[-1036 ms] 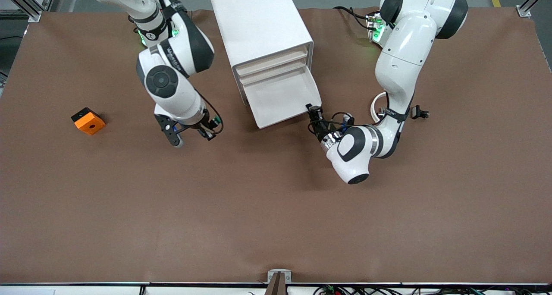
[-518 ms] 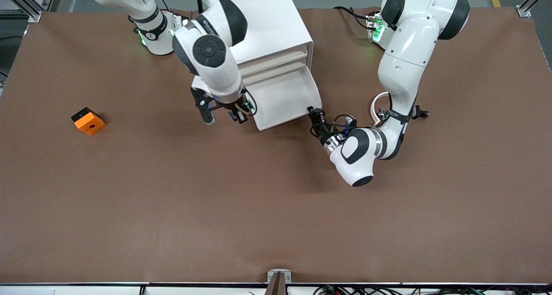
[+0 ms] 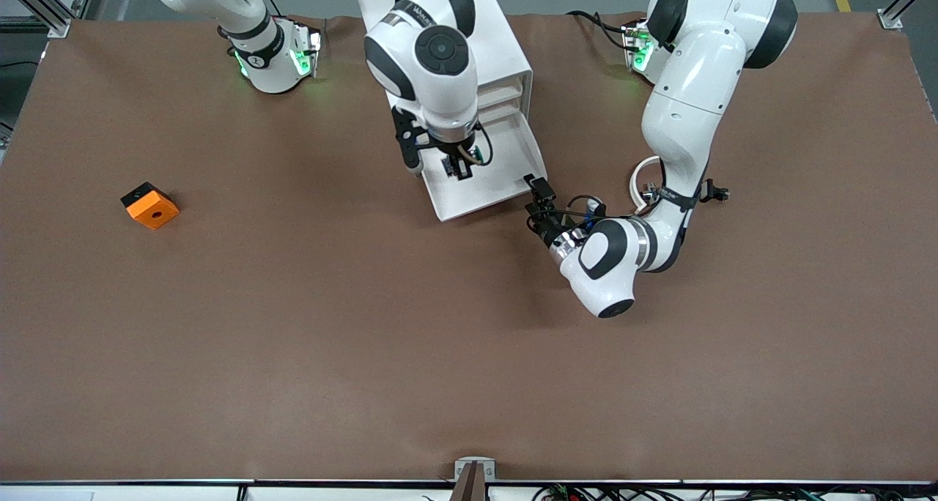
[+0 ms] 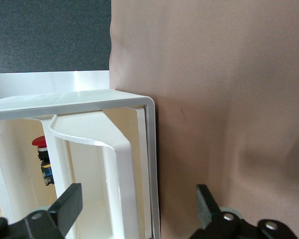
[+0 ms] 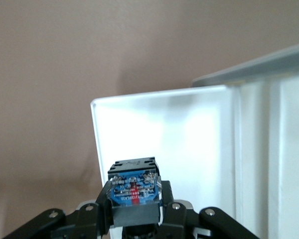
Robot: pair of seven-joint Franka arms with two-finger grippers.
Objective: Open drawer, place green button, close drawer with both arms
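The right gripper [image 3: 460,170] hangs over the open drawer [image 3: 506,182], clamped on the button [image 5: 135,191]. The left gripper [image 3: 541,192] sits at the drawer's front corner toward the left arm's end of the table, fingers [image 4: 65,206] spread wide, gripping nothing.

Risks:
- A release from this height may bounce the button out of the shallow tray.
- The spread left fingers straddle the drawer rim; a sideways move may drag the drawer.

Your right gripper [image 3: 456,165] points down at twelve o'clock, fingers clamped on the button. Your left gripper [image 3: 541,191] lies low at one o'clock, fingers [image 4: 67,205] spread wide.
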